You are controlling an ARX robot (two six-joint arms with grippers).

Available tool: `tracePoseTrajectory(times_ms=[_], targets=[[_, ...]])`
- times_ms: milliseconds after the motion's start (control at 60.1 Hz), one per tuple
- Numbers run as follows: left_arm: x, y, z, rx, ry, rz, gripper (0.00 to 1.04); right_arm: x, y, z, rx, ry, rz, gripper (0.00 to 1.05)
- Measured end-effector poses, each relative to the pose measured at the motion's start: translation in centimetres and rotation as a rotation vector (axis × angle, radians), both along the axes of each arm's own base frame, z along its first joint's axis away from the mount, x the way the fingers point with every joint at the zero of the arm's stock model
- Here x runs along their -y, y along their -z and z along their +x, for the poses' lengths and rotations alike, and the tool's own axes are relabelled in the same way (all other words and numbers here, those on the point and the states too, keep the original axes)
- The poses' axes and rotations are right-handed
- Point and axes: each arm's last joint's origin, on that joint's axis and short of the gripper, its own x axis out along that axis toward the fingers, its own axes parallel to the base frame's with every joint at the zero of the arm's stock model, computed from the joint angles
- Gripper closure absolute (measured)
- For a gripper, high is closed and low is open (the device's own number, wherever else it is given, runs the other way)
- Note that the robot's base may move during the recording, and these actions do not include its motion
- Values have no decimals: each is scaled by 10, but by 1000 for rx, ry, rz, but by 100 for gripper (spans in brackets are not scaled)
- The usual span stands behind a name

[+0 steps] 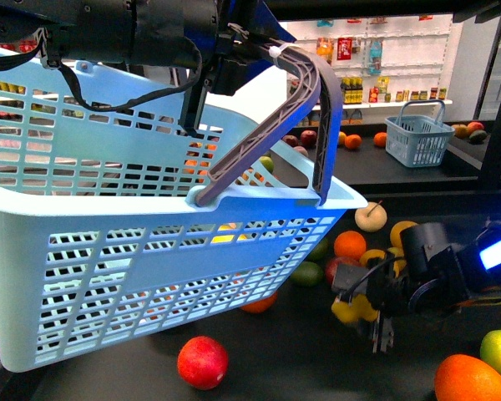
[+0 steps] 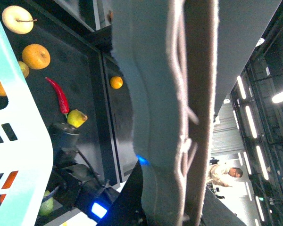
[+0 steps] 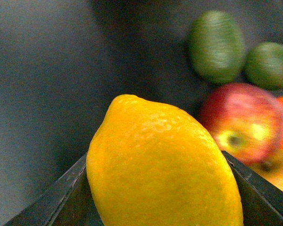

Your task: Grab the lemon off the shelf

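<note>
Matte black shelf: right tool clamps smooth oval lemon, left tool grips ribbed basket handle.

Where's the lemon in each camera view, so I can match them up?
Front: lemon lower right, below an orange.
Left wrist: lemon can't be made out.
Right wrist: lemon close up, filling most of the picture.
Shared landmark: the right gripper, in all three.

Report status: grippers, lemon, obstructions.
Right gripper shut on lemon. Left gripper shut on basket handle. Loose fruit crowds shelf around it; basket hangs close alongside.
</note>
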Motion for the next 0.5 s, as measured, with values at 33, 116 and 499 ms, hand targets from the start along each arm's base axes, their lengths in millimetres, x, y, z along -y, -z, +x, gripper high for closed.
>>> tracePoseTrajectory(times_ms=[33, 116, 499], targets=[[0, 0, 0, 0, 0, 0, 95, 4, -13, -1, 30, 24, 18, 34], [0, 0, 0, 0, 0, 0, 95, 15, -48, -7, 97, 82, 59, 34], [0, 0, 0, 0, 0, 0, 95, 55, -200, -82, 231, 393, 478, 34]])
